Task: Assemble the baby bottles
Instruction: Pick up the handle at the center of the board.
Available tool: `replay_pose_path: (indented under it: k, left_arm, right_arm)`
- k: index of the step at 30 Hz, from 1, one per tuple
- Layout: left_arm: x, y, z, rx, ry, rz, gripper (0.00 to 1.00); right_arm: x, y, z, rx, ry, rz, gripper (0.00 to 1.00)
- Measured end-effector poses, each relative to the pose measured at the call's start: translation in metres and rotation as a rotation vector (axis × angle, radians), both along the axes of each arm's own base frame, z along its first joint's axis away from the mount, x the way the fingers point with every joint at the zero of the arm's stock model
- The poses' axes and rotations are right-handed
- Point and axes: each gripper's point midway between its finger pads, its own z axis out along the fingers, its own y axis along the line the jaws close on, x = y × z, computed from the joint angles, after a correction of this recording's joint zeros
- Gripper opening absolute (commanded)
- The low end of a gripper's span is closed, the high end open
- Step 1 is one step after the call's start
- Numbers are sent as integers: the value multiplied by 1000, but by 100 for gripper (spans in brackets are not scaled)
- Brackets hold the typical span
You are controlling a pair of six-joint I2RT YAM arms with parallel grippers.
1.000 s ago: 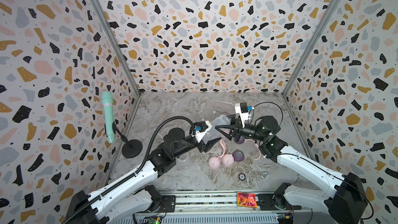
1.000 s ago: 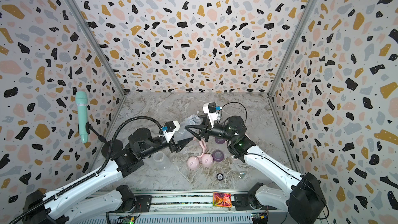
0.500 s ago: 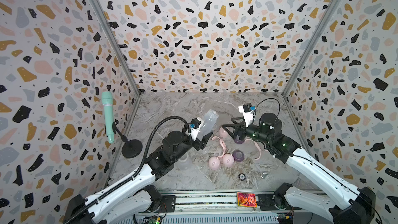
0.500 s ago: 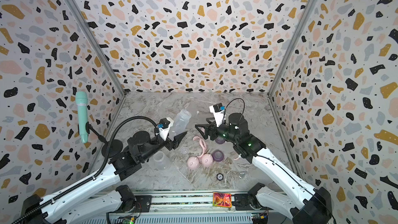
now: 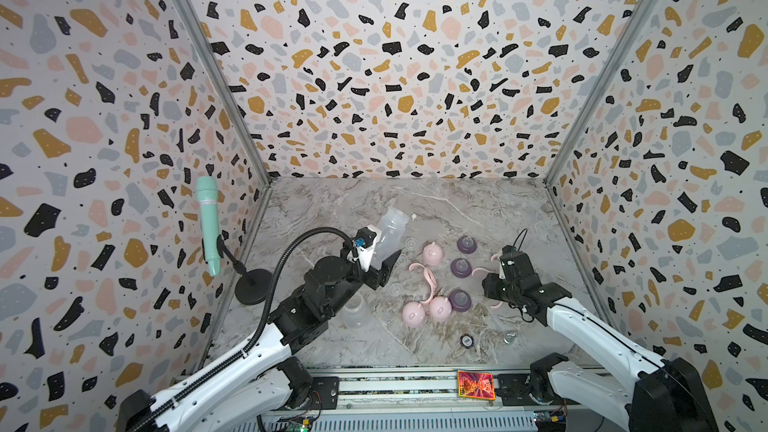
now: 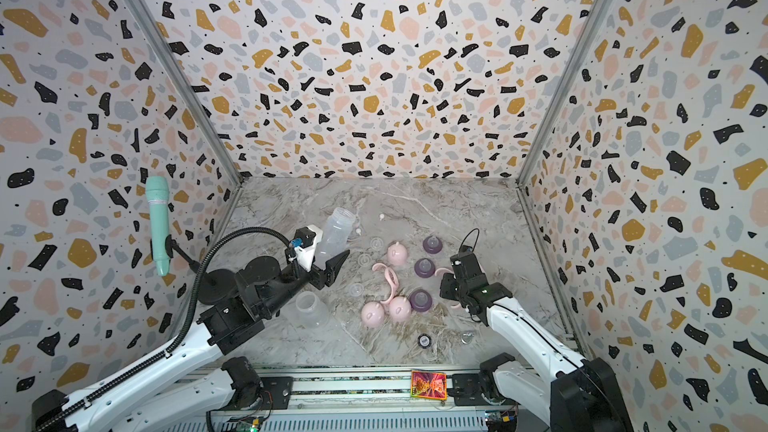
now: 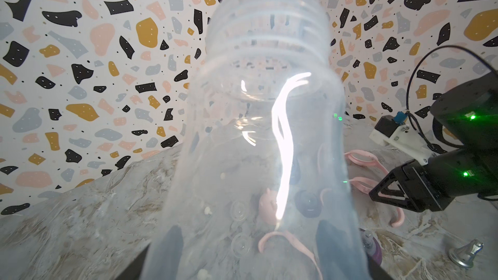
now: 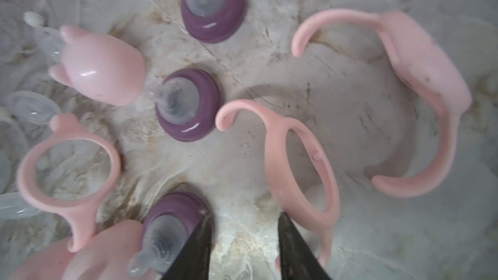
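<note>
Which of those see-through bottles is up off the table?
The bottle clamped in the left gripper, in the air and tilted, open neck uppermost. The other bottle stands on the table beside that arm.

Noted: my right claw (image 8: 242, 222) is black, my right arm (image 5: 590, 326) white; bottle (image 5: 390, 228) clear; middle collar (image 5: 460, 268) purple; beside it, cap (image 5: 432, 253) and handle ring (image 5: 430, 284) pink; floor (image 5: 457, 209) grey veined marble; walls (image 5: 395, 76) white terrazzo, flecked black, ochre, pink, grey; microphone (image 5: 208, 222) mint-green.

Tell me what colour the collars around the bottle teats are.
The teat collars are purple, clearest in the right wrist view.
</note>
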Motion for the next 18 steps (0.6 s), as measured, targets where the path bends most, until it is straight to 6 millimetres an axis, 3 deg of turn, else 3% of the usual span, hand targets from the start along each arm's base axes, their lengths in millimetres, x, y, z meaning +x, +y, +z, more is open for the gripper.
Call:
replay_pose_path:
  k: [5,18]
  left_arm:
    - [-3,3,3,1,-12,-1,29]
    - [-3,3,0,22,-11,-3,29]
  right_arm:
    - [-2,-9,-11,-16,11,-60,38]
    - [-4,-21,-4,-25,-24,-128,38]
